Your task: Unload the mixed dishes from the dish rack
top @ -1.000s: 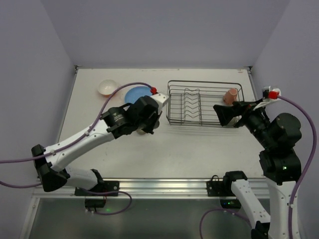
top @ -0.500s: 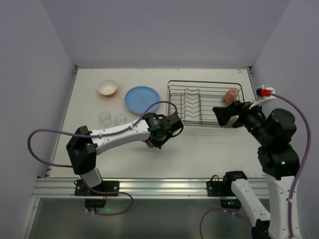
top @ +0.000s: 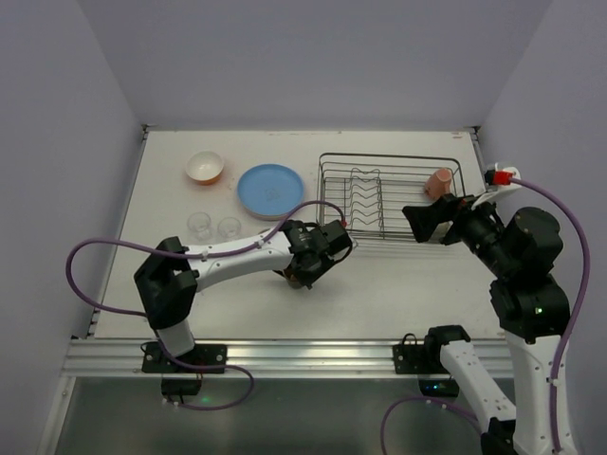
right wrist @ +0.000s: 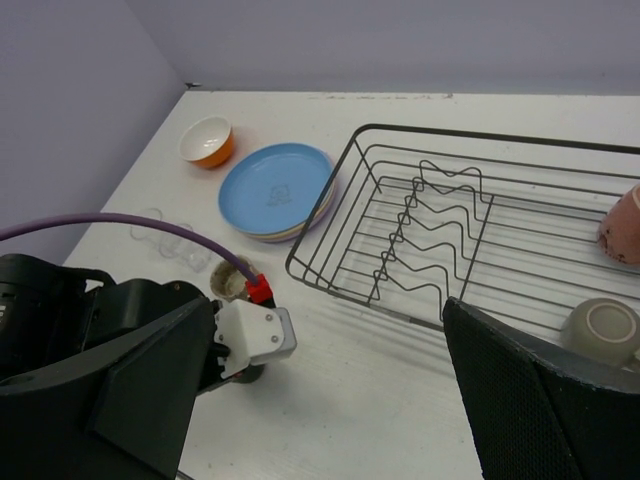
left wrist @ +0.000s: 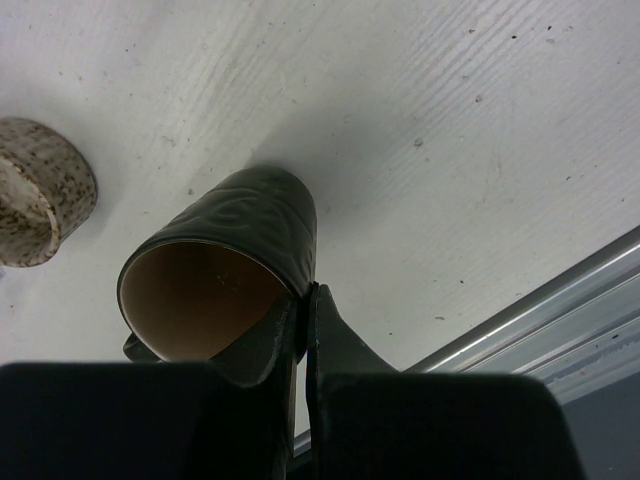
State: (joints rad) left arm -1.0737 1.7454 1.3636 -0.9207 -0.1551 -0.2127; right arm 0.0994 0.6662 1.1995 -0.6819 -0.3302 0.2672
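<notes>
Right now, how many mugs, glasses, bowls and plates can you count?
Mugs: 4 (pink mug and beige mug in the dish rack, speckled mug on the table, dark mug in the left gripper)
Glasses: 2
Bowls: 1, the orange bowl
Plates: 3, one plate stack, blue on top
Total: 10

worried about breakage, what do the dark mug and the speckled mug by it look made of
The dark mug: likely glazed ceramic, glossy embossed outside, matte tan inside. The speckled mug: probably stoneware, beige with dark flecks, dull sheen.
</notes>
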